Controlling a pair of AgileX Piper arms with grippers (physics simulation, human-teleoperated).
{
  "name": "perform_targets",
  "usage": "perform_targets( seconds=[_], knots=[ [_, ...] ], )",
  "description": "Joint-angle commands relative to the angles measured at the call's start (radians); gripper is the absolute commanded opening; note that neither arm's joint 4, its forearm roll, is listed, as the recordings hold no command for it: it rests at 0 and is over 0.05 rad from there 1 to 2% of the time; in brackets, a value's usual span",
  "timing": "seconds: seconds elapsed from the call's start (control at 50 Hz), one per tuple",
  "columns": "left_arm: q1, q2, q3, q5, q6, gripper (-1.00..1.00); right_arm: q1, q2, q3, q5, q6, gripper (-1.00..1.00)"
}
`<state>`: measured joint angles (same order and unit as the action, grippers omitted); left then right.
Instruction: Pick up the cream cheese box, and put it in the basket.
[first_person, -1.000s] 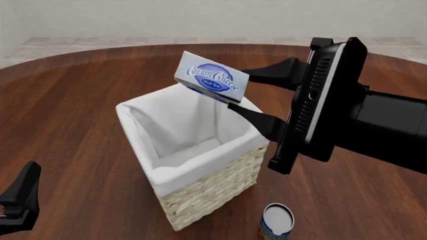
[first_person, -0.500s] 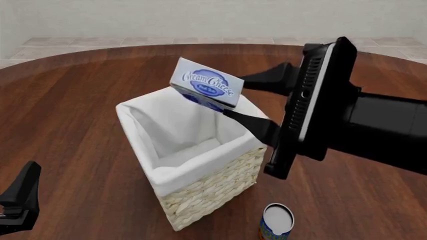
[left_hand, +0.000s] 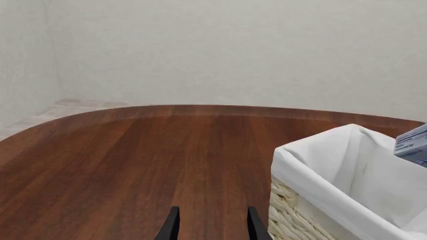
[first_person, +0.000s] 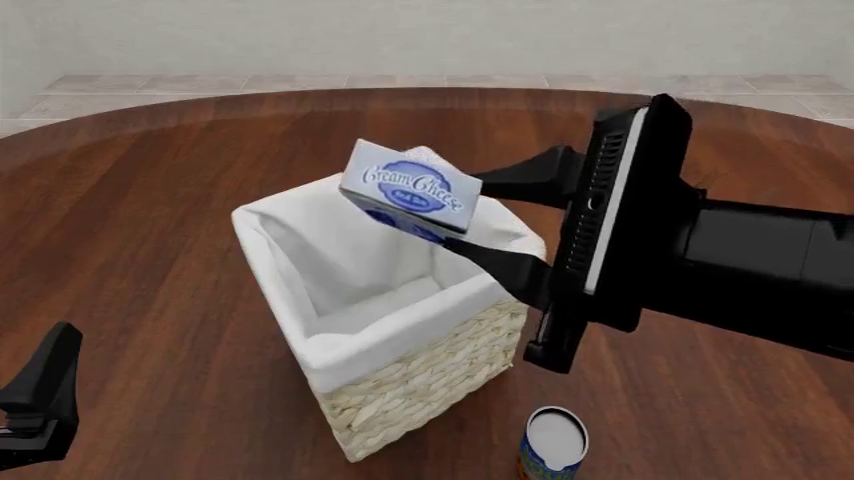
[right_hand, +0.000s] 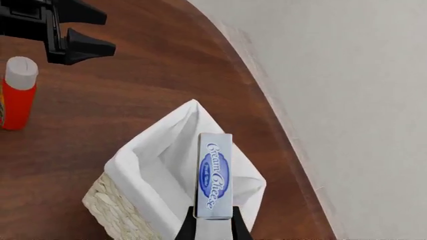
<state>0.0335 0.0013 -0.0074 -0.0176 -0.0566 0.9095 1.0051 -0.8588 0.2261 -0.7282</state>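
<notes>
The cream cheese box (first_person: 411, 190) is white with a blue oval logo. My right gripper (first_person: 467, 212) is shut on it and holds it tilted just above the far right corner of the basket's opening. The right wrist view shows the box (right_hand: 215, 176) lengthwise between the fingers, over the basket's white liner (right_hand: 143, 150). The basket (first_person: 427, 380) is pale wicker with a white cloth liner and stands upright mid-table. My left gripper (first_person: 40, 400) is open and empty, low at the near left, well away from the basket (left_hand: 313, 170).
A blue-orange can (first_person: 554, 442) with a white lid stands just in front of the basket's right side. A red can (right_hand: 19, 92) stands on the table in the right wrist view, near the left gripper (right_hand: 100, 32). The round wooden table's far edge curves behind the basket.
My right gripper has moved left and slightly down with the cream cheese box, bringing it further over the basket's opening. The left arm has not moved.
</notes>
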Motion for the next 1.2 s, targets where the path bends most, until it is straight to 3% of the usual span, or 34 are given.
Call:
perform_targets(
  seconds=[0.02, 1.2],
  knots=[
    [0.0, 0.0, 0.0, 0.001, 0.001, 1.0, -0.002, -0.007, 0.002, -0.006, 0.021, -1.0],
    [0.004, 0.0, 0.001, -0.002, -0.001, 1.0, 0.002, 0.039, 0.038, -0.058, 0.061, -1.0]
  ],
)
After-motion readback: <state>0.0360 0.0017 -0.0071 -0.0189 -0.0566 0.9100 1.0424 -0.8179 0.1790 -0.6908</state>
